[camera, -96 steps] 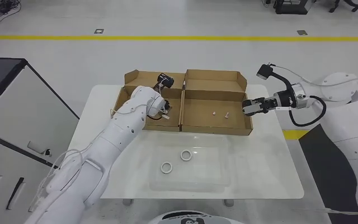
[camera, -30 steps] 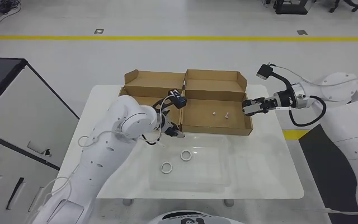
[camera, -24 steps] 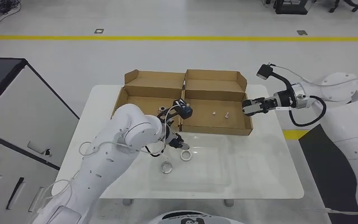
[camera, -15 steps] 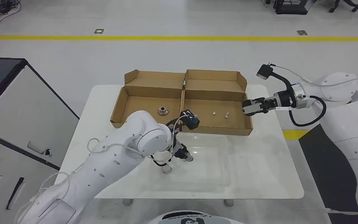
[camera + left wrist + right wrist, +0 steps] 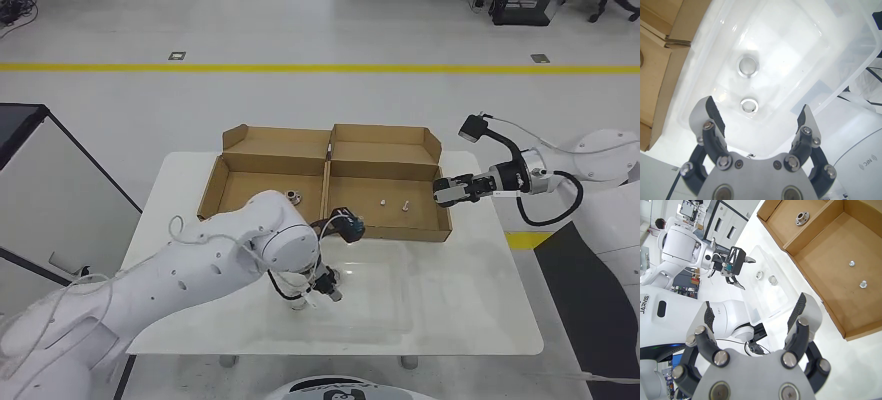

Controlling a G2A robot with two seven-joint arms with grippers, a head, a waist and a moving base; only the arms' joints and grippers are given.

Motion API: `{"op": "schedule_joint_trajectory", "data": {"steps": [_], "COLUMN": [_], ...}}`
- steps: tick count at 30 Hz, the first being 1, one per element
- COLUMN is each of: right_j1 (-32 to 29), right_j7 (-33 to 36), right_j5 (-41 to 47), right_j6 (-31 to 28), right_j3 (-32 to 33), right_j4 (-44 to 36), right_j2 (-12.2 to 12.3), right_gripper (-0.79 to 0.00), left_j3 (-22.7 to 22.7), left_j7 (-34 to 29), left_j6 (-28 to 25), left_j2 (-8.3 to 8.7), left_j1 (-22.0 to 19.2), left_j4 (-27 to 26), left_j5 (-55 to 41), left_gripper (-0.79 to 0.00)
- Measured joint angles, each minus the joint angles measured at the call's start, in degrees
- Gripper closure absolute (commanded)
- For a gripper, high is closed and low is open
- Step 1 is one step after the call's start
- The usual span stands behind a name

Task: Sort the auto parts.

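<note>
Two metal rings lie in a clear plastic tray (image 5: pixel 385 305): a larger ring (image 5: pixel 747 65) and a smaller ring (image 5: pixel 749 107). My left gripper (image 5: pixel 757 108) hangs open well above the smaller ring, nothing between its fingers; it is also seen from the side (image 5: pixel 748 274) and from above (image 5: pixel 327 290). A flanged metal hub (image 5: pixel 291 195) sits in the left cardboard box (image 5: pixel 235 190). Two small bolts (image 5: pixel 384 204) (image 5: pixel 405 207) lie in the right cardboard box (image 5: pixel 380 228). My right gripper (image 5: pixel 443 190) stands open and empty at that box's right wall.
The two open boxes stand side by side at the back of the white table (image 5: pixel 470 300), flaps up. The tray sits in front of them, near the table's front edge. The left arm's bulk covers the tray's left end from above.
The left arm has swung from inside the left box, leaving the flanged hub there, forward and slightly up over the tray's rings. The right arm has not moved.
</note>
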Motion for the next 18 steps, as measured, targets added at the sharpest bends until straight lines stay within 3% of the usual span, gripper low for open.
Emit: {"op": "schedule_joint_trajectory", "data": {"steps": [6, 9, 13, 16, 18], "right_j1": [0.00, 0.00, 0.00, 0.00, 0.00], "right_j7": [0.00, 0.00, 0.00, 0.00, 0.00], "right_j5": [0.00, 0.00, 0.00, 0.00, 0.00], "right_j6": [0.00, 0.00, 0.00, 0.00, 0.00], "right_j3": [0.00, 0.00, 0.00, 0.00, 0.00], "right_j4": [0.00, 0.00, 0.00, 0.00, 0.00], "right_j2": [0.00, 0.00, 0.00, 0.00, 0.00], "right_gripper": [-0.785, -0.785, -0.785, -0.785, -0.785], "left_j3": [1.04, 1.64, 2.63, 3.08, 3.52], "left_j7": [3.02, 3.92, 4.41, 5.43, 6.04], "left_j6": [-3.81, -5.13, -5.79, -6.22, -6.64], "left_j2": [-0.73, -1.14, -1.84, -2.42, -2.80], "left_j1": [0.80, 1.08, 1.25, 1.32, 1.39], "left_j4": [1.92, 3.16, 5.12, 6.34, 7.27], "left_j5": [0.82, 1.18, 2.14, 2.41, 2.79], "left_gripper": [-0.456, -0.474, -0.397, -0.428, -0.397]}}
